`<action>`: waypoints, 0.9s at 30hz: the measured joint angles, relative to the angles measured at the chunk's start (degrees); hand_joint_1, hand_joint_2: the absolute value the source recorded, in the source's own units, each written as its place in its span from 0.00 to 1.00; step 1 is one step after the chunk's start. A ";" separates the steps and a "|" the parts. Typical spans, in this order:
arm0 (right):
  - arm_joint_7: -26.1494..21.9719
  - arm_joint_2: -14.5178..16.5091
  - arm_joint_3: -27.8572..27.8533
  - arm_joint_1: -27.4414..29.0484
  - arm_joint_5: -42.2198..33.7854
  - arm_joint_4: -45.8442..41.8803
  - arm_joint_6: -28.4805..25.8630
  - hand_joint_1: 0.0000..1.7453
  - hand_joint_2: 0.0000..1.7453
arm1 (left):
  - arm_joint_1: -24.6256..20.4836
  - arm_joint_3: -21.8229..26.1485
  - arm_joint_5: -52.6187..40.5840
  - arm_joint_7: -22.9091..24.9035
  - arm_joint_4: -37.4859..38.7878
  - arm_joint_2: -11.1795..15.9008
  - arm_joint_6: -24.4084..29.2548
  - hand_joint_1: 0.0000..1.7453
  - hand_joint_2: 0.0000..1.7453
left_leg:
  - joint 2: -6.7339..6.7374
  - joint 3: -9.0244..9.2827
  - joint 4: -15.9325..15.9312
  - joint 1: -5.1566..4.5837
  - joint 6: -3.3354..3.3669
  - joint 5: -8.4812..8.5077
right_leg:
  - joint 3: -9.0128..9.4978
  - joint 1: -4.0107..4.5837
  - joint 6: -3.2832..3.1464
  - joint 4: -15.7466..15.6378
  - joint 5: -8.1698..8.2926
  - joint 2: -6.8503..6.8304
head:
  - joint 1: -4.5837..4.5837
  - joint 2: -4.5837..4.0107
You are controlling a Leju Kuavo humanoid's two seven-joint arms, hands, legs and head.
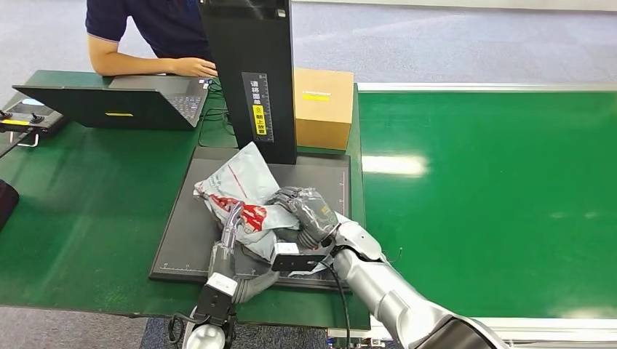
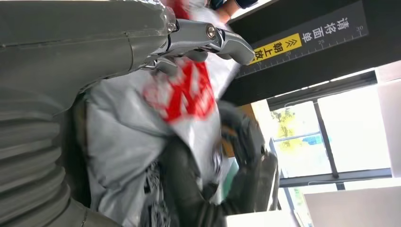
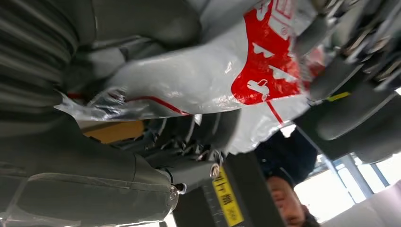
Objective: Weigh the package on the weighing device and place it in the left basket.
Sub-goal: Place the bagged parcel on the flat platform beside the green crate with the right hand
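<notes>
Nearest you, the left hand [image 1: 231,231] and right hand [image 1: 305,215] both grip the grey-and-red package [image 1: 244,190] (crumpled plastic) over the dark weighing device [image 1: 190,218]; beyond it stand a cardboard box [image 1: 323,107] and a person's laptop [image 1: 138,102] on the green tabletop [image 1: 87,211].

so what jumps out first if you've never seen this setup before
The crumpled grey package with red print, lying on the dark weighing device in the middle of the green table, with the left hand and right hand both gripping it. Behind it stands the device's tall black column, with a brown cardboard box at its right.
</notes>
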 joint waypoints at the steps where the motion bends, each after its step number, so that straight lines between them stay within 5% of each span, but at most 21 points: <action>1: -0.01 0.32 0.42 0.00 0.04 0.04 -0.19 0.00 1.00 | 0.11 0.01 -0.15 0.01 -0.08 0.00 0.00 0.00 1.00 | 0.00 0.00 0.00 0.00 0.00 0.00 | -0.01 0.00 0.00 0.00 0.00 0.00 | -0.01 0.00; 19: 0.59 1.06 4.73 2.30 4.87 -2.22 -9.28 0.00 1.00 | 0.62 0.14 -1.13 0.02 -0.25 -0.13 -1.07 0.00 1.00 | 0.01 -0.01 0.00 0.00 0.00 0.00 | -0.03 0.00 0.00 0.00 0.00 0.01 | -0.01 0.00; 24: 5.89 0.32 5.00 6.87 16.28 -10.88 -13.90 0.00 1.00 | 0.86 0.34 -1.72 0.02 -0.28 -0.18 -0.89 0.00 1.00 | 0.00 -0.02 0.00 0.01 0.00 0.00 | -0.05 0.00 -0.02 0.00 -0.02 0.00 | -0.01 0.00; 27: 7.02 -0.65 5.00 11.05 12.99 -18.58 -14.07 0.00 1.00 | 1.26 0.69 -2.19 0.01 -0.57 -0.33 -0.53 0.00 1.00 | -0.01 -0.05 0.00 0.00 0.00 -0.01 | -0.07 0.00 -0.01 -0.01 -0.04 0.00 | -0.01 0.00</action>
